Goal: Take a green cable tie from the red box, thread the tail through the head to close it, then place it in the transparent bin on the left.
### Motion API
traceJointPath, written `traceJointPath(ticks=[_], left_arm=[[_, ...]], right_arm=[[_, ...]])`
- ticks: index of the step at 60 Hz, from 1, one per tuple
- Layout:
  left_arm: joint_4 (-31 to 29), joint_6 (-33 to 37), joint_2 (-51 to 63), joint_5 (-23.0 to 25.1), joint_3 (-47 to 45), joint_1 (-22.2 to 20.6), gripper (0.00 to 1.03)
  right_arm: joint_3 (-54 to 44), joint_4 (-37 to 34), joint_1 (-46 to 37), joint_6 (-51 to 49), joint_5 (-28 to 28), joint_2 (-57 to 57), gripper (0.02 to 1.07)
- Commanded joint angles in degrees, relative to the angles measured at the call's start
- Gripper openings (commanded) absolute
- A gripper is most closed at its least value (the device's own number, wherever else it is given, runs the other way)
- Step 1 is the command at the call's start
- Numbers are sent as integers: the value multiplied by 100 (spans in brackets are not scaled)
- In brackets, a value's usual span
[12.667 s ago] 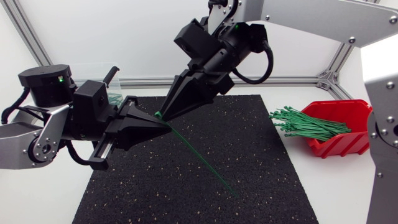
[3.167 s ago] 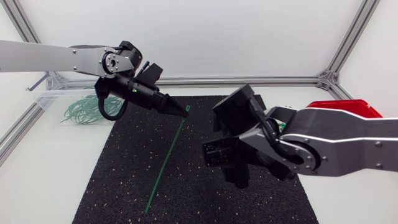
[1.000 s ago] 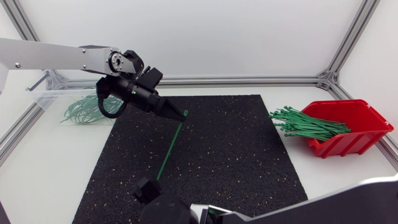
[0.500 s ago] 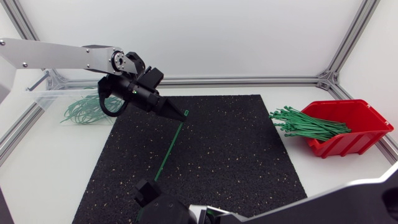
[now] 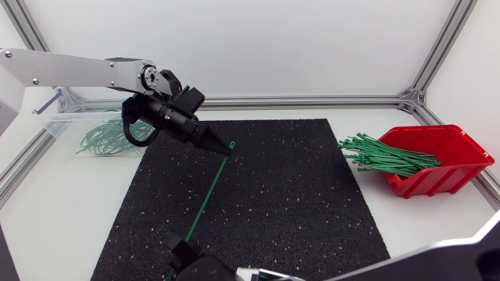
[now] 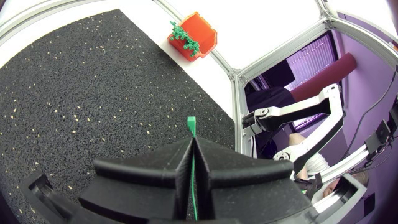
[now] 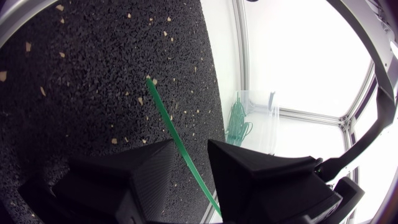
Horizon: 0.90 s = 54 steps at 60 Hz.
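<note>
Head view. Left gripper (image 5: pixel 227 147) left of centre in the upper half, on the arm from the upper left, fingers pressed together on the green cable tie (image 5: pixel 209 187) just behind its head. Tie straight, slanting down across the black mat (image 5: pixel 312 203) toward the right arm (image 5: pixel 195 265) at the lower edge. Red box (image 5: pixel 437 181) at the right, heaped with spare ties (image 5: pixel 387 156). Transparent bin (image 5: pixel 55 121) at the upper left, looped ties (image 5: pixel 105 139) inside.

Left wrist view. Fingers closed with no gap, tie pinched between, head poking out just past the tips.

Right wrist view. Right gripper (image 7: pixel 193 146) with fingers apart, strap of the tie running through the gap, close to one finger, not clamped. Tail end ahead of the fingers, over the mat.
</note>
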Motion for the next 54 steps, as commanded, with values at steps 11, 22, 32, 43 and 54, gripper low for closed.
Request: traceJointPath(ticks=[11,22,32,43,54], left_arm=[[-155,213,126,43,149,43,4],[-163,213,126,52,175,26,4],[-155,213,144,52,237,43,4],[-181,125,355,43,668,8,4],[-269,116,487,52,905,0,4]], right_arm=[[-92,41,174,75,-2,92,39],[-57,41,165,93,-2,127,31],[-57,59,121,154,-19,100,29],[-48,173,-28,154,-125,153,28],[-75,217,-239,66,-239,162,26]])
